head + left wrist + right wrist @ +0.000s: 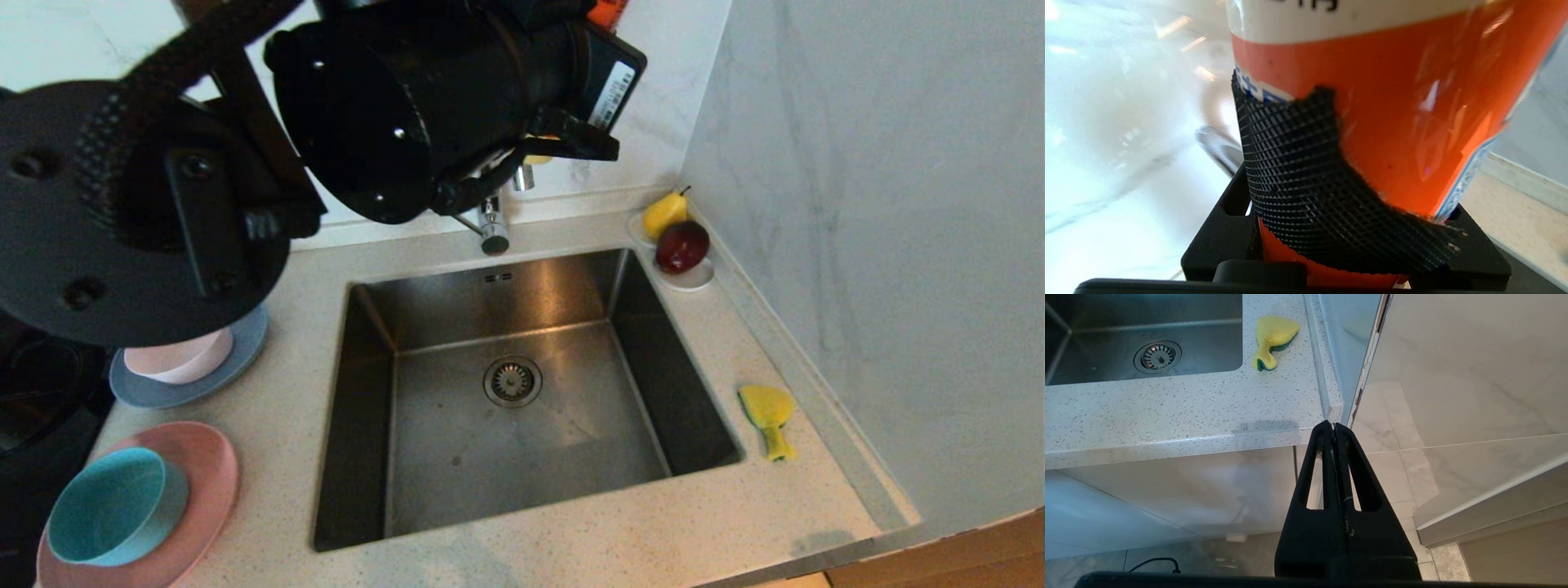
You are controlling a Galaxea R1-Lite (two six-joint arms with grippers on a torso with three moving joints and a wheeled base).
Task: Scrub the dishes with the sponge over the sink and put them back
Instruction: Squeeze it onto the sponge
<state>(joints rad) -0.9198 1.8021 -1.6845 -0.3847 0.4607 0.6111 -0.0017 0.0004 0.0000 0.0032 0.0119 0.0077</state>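
**Left fingers clamped on an orange bottle above the tap; dishes and sponge untouched on the tabletop**

Raised high at the back of the sink (pixel 522 327), near the tap (pixel 494 233), with the left gripper (pixel 1355 163) closed on an orange bottle (pixel 1392 122) bearing a white band. One ribbed black finger pad (pixel 1298 171) pressed flat against the bottle's side in the left wrist view. In the head view mostly hidden behind the black arm, only a sliver of orange showing at the top edge.

Parked in front of the cabinet, above the tabletop (pixel 735 506) edge: right gripper (pixel 1334 428), fingers pressed together with nothing between them.

On the tabletop left of the sink: pale pink-white bowl (pixel 184 359) resting on the blue-grey plate (pixel 220 371), partly covered by the arm. Nearer the front edge, teal bowl (pixel 110 506) sitting on the pink plate (pixel 208 482).

Right of the sink, near the wall: yellow sponge (pixel 767 412), green side partly showing, lying apart from the basin rim. In the far right corner, a white saucer (pixel 694 278) carrying a yellow pear (pixel 663 214) and a dark red apple (pixel 682 245).

Sink bare, round strainer drain (pixel 512 380) in its middle.
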